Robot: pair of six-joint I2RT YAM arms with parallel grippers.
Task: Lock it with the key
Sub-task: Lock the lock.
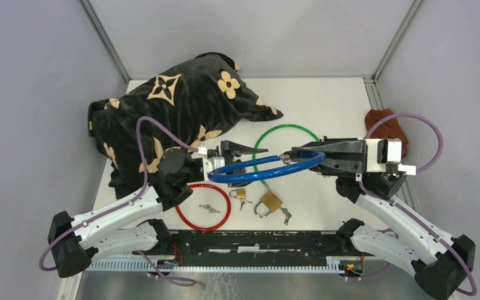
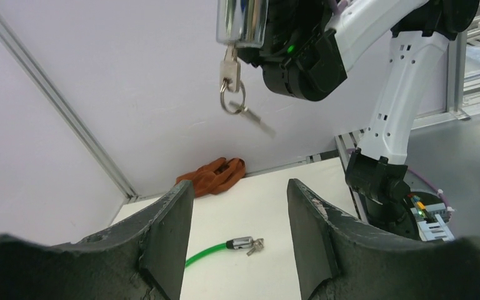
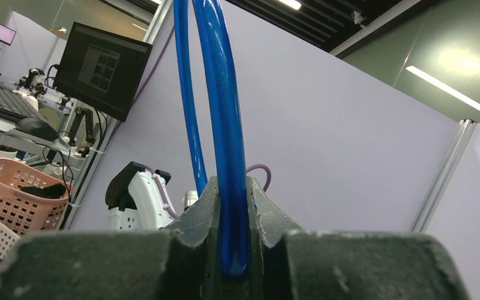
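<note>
Top view, lock: blue cable lock [image 1: 269,165] hung off the surface [image 1: 325,112], right fingers [image 1: 300,152] clamped on its loop; left fingers [image 1: 245,149] stood apart beside its chrome barrel [image 1: 214,164].
Top view, hidden: key too small to find.
Left wrist, key: key [image 2: 229,69] sat under the barrel, above the parted left fingers [image 2: 165,244]; spare key [image 2: 256,122] blurred.
Left wrist, risk: loop could sway; closing fingers might miss the key.
Right wrist, grip: right fingers [image 3: 194,250] pinched the cable; barrel and key out of frame; cable might twist.
</note>
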